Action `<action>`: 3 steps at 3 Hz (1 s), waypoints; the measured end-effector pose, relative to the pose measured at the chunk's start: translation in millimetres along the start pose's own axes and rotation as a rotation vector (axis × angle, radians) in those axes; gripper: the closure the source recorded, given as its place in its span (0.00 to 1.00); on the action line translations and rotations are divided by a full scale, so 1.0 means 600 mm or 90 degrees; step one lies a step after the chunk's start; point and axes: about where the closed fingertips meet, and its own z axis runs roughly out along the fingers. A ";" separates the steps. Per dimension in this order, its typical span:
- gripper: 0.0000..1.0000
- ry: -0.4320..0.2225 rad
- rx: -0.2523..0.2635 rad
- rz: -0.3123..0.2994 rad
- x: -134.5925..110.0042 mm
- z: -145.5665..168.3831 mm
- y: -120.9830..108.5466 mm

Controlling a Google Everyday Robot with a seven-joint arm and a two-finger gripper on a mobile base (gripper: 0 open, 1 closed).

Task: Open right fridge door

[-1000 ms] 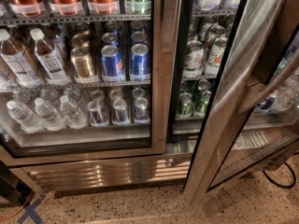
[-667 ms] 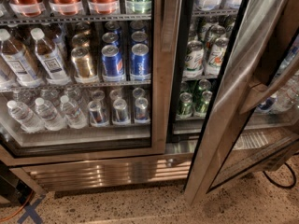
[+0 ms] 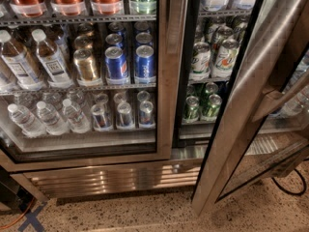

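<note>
Steel-framed and likely heavy, the right fridge door [image 3: 253, 81] is hanging ajar, its bar handle [image 3: 281, 99] offering hold; the gripper is sitting out of view, its state impossible to tell.

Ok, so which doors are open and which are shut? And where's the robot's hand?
right fridge door: open, swung out toward the camera.
left fridge door: shut.
green cans: upright on their shelf, not behind glass.
gripper: not in view.
</note>
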 end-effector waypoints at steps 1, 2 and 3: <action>0.10 0.000 0.002 0.001 0.001 -0.003 -0.002; 0.00 -0.011 0.090 0.012 0.003 -0.054 0.041; 0.00 -0.018 0.142 -0.020 -0.015 -0.079 0.121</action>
